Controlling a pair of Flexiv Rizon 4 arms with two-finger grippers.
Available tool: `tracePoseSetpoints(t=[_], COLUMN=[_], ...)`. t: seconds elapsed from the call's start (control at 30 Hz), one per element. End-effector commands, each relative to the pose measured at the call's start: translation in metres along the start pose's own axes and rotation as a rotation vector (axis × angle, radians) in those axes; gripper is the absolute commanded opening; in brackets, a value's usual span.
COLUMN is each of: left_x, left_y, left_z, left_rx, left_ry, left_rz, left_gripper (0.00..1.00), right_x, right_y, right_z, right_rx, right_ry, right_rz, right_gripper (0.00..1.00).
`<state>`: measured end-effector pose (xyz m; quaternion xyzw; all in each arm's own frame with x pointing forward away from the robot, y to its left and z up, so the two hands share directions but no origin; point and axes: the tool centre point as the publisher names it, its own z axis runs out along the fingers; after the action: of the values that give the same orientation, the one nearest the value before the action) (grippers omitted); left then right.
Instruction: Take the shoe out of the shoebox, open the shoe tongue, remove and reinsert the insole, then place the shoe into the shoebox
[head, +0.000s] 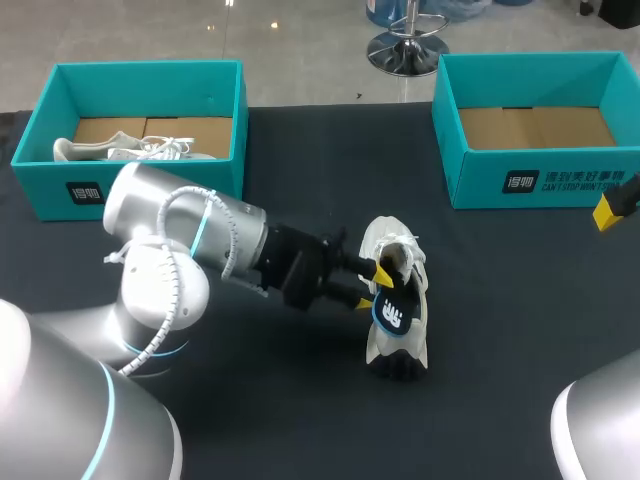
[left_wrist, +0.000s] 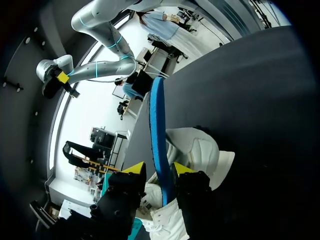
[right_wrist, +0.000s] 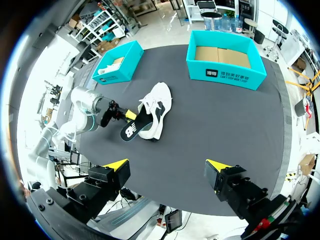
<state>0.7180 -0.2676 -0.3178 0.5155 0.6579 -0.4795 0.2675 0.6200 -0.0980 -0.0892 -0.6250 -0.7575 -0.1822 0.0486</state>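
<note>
Head view shows the shoe (head: 385, 240), white with dark patches, lying on the dark table (head: 500, 350) near its middle, well apart from both teal boxes. The left shoebox (head: 150, 66) is seen at the table's far left corner with a second shoe (head: 130, 150) lying inside it; only brown cardboard is seen inside the right shoebox (head: 560, 180) at the far right. The left arm is brought in low from the left side, and the left gripper (head: 373, 287) is set against the shoe's side. The insole (head: 397, 312), black and blue with a white mark, is between its two yellow-tipped fingers (left_wrist: 134, 169), which are still closing on it. In the left wrist view the insole is seen on edge, running up between the tips and ahead of them, with the shoe just beside and beneath it. The insole is laid over the nearer half of the shoe, most of it outside; whether its far end sits within the opening cannot be told. The right gripper (right_wrist: 167, 167) is held high above the table's near edge, far from the shoe. Its fingers are spread wide and nothing is held between them.
</note>
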Motion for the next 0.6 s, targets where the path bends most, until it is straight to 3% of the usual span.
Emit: tracePoseSetpoints(t=[0.03,0.23,0.6], left_x=[0.000,0.002,0.010], left_y=[0.004,0.006,0.034], left_z=[0.008,0.008,0.002], left_rx=[0.005,0.013,-0.037], left_ry=[0.023,0.041,0.073], left_rz=[0.005,0.025,0.088], left_gripper=[0.00,0.00,0.00], right_x=[0.001,0.001,0.001], right_y=[0.003,0.003,0.003], right_z=[-0.001,-0.001,-0.001], right_rx=[0.007,0.007,0.007], right_ry=[-0.001,-0.001,-0.001], right_rz=[0.002,0.002,0.002], right_gripper=[1.00,1.00,1.00])
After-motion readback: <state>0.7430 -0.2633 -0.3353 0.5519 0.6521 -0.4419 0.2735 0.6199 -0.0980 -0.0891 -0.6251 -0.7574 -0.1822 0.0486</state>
